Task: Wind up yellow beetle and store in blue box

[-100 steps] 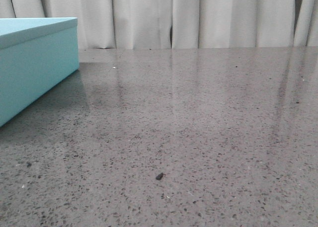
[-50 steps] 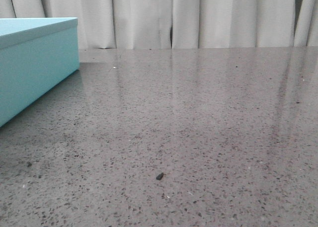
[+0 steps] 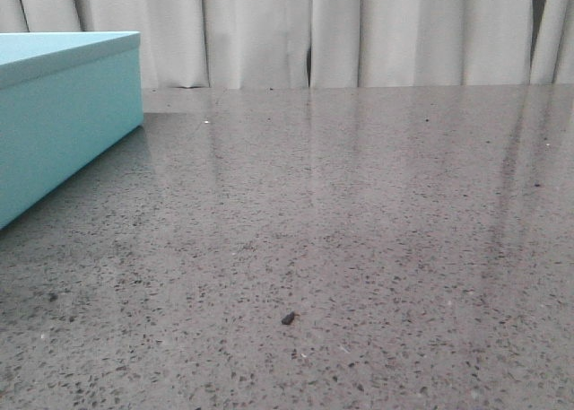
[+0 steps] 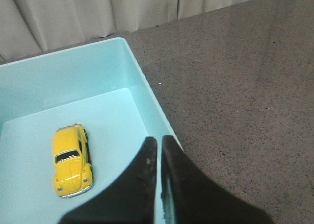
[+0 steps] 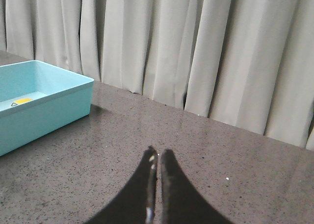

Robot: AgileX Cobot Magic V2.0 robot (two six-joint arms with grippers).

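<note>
The beetle [image 4: 71, 161] lies on the floor of the open box [image 4: 142, 104], wheels down and clear of the walls, and the box stands at the far left of the table [image 3: 359, 248]. The left claw [image 4: 159, 144] hangs above the box's right wall with its fingers pressed together and nothing between them; the right claw [image 5: 157, 158] is likewise closed and empty, over bare table well to the right of the box. Storing looks done, so the remaining risk, as I judge it, is in the retreat: the left claw sits close over the rim, and a drop or sideways sweep could clip the wall and shove the box. If the spring is wound, the car might also roll and knock against a wall. No brand, label or writing can be read anywhere; the car's plate area is too small to make out.
</note>
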